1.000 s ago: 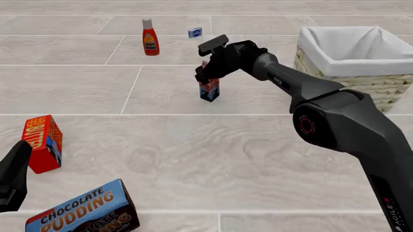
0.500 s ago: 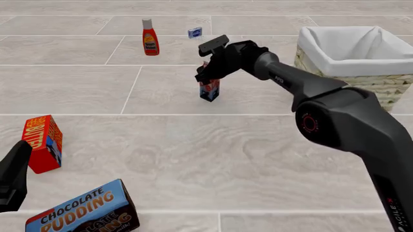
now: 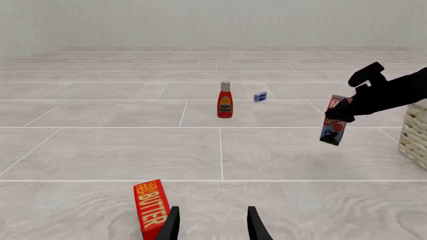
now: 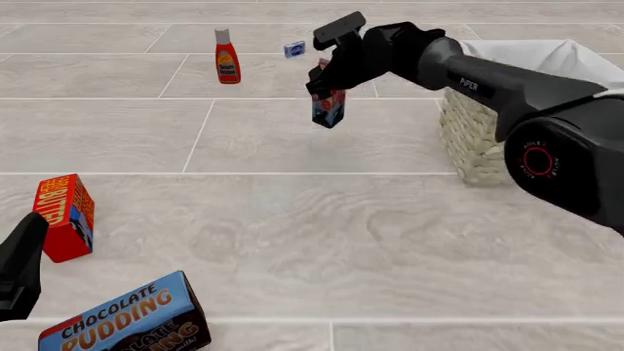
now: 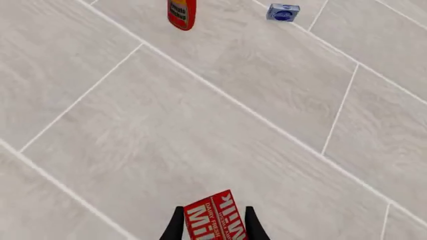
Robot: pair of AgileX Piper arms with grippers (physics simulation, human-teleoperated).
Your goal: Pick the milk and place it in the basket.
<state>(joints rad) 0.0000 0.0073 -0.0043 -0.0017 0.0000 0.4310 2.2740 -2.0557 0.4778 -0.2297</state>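
The milk [image 4: 329, 107], a small carton with a red top and dark blue lower part, hangs above the floor, tilted slightly. My right gripper [image 4: 326, 82] is shut on its top. In the right wrist view the milk's red top [image 5: 215, 222] sits between the two fingers. The left wrist view shows the milk [image 3: 333, 128] lifted, under the right gripper [image 3: 341, 109]. The basket [image 4: 466, 139], pale wicker with a white liner, stands to the right, partly hidden by the right arm. My left gripper [image 3: 212, 225] stays low at the near left, open and empty.
A red ketchup bottle [image 4: 227, 57] and a small blue box [image 4: 294, 49] stand at the back. A red butter box [image 4: 64, 216] and a chocolate pudding box [image 4: 127, 317] lie near the left arm. The basket's edge [image 3: 416, 136] shows in the left wrist view.
My right gripper has lifted the milk off the floor and carried it up and slightly right, toward the basket. The left arm has not moved.
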